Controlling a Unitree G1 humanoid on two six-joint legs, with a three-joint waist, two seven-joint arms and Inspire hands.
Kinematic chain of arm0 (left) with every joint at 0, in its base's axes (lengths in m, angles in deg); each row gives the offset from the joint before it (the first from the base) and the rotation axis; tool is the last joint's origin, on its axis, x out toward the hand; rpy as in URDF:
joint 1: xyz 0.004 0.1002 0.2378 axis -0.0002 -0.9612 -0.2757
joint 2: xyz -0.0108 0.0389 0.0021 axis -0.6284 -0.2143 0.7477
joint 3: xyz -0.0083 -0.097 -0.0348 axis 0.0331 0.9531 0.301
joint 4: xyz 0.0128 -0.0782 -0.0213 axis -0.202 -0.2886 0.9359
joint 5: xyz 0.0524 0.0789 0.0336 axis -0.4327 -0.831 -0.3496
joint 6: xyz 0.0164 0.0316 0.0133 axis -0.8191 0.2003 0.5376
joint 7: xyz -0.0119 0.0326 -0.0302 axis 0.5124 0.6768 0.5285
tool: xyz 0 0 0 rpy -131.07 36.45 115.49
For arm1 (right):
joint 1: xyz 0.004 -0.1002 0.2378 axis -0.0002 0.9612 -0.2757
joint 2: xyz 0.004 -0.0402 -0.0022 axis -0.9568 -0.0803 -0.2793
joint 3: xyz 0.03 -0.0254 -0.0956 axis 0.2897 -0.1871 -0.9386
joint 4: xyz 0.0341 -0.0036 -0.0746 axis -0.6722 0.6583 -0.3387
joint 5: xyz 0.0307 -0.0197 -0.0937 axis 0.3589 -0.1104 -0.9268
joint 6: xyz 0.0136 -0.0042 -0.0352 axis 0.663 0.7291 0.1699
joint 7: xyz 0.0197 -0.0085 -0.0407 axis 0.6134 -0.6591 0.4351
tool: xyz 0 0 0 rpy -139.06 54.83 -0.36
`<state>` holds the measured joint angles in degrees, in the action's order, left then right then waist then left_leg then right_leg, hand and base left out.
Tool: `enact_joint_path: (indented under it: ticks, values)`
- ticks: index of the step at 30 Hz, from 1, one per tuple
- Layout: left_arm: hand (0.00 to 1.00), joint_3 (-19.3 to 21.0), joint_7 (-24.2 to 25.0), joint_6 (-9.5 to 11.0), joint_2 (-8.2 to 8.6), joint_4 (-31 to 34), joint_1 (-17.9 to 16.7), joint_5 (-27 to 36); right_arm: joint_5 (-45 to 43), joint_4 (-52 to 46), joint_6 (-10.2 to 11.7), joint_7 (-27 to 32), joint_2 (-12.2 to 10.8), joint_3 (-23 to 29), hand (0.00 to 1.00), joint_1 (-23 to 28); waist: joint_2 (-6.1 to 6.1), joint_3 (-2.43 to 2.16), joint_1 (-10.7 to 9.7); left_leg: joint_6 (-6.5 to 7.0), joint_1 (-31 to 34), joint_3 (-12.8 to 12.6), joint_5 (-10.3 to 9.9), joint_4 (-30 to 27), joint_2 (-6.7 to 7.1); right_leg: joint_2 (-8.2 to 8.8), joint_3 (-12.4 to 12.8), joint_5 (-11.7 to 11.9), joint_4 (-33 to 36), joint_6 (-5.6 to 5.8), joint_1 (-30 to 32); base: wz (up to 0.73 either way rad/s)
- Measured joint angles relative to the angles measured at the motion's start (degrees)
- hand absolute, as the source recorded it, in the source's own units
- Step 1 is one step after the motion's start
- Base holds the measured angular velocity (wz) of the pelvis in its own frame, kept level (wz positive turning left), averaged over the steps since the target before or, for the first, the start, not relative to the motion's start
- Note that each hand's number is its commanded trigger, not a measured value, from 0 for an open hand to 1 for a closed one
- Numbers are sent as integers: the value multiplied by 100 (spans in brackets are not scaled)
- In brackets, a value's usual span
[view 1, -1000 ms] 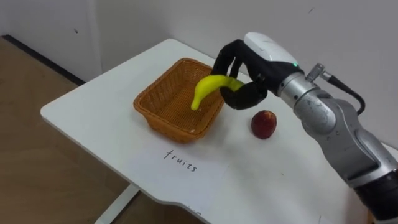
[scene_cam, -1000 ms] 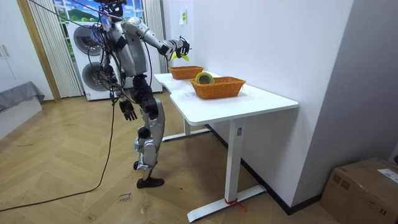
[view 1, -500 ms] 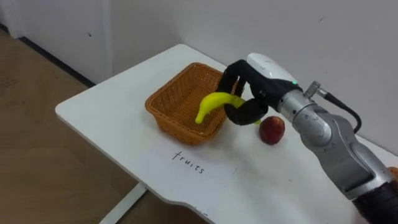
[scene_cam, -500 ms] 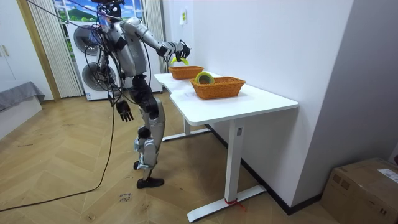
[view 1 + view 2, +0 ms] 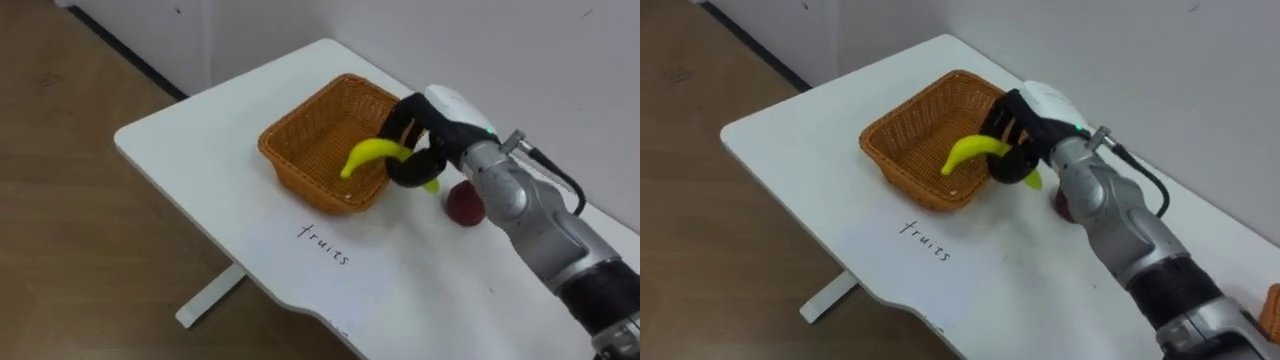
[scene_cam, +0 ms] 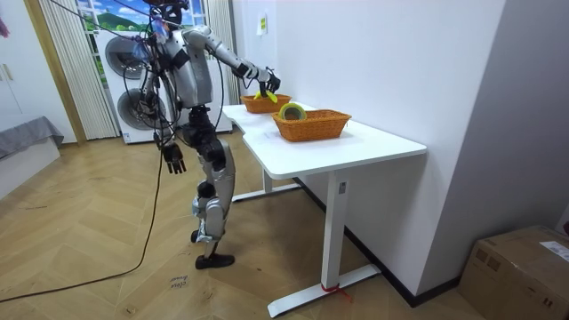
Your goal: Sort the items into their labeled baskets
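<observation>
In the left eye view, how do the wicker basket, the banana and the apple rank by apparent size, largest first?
1. wicker basket
2. banana, held in the right hand
3. apple; the arm hides part of it, yet it looks smaller.

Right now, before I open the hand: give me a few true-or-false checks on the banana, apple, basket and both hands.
1. The right hand is curled round the banana. True.
2. The banana lies on the basket floor. False: it is held in the air over the basket's right side, not yet let go.
3. The apple is in the basket. False: it sits on the table, to the right of the basket, partly behind the hand.
4. The left hand hangs at the robot's side, holding nothing. True.
</observation>
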<state>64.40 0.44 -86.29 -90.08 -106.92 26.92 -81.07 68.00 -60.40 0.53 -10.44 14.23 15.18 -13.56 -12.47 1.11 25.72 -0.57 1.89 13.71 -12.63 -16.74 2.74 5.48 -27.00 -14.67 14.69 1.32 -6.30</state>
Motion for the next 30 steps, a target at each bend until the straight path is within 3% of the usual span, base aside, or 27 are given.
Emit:
enact_joint_path:
  ticks: [4, 10, 18, 30]
  values:
    - [0, 3, -148, 2, -56, -7, 16, 106, 45, 60, 12, 371, 1, -11, 100, -23, -17, 3, 107, -1, 129, 45, 0, -21, 8, -5, -30, 8, -8, 1, 89, 5]
    - [0, 1, -259, 20, -54, -41, 14, 121, 229, 61, 20, 737, 3, -11, 100, -28, -29, 13, 110, -7, 188, 80, 4, -8, 6, -15, -65, 8, -34, 2, 133, 3]
    - [0, -1, -510, 28, -63, -20, 7, 173, 253, 42, 20, 923, 4, -11, 100, -130, -50, 21, 97, -6, 207, 81, 4, 11, 7, -26, -80, 11, -101, 4, 128, 0]
    - [0, 10, -499, 21, -74, 24, -146, 150, -193, -22, 12, 1077, 3, -13, 100, -347, -130, -4, 118, -15, 228, 116, 10, 34, 8, -28, -150, 12, -116, 6, 125, 2]
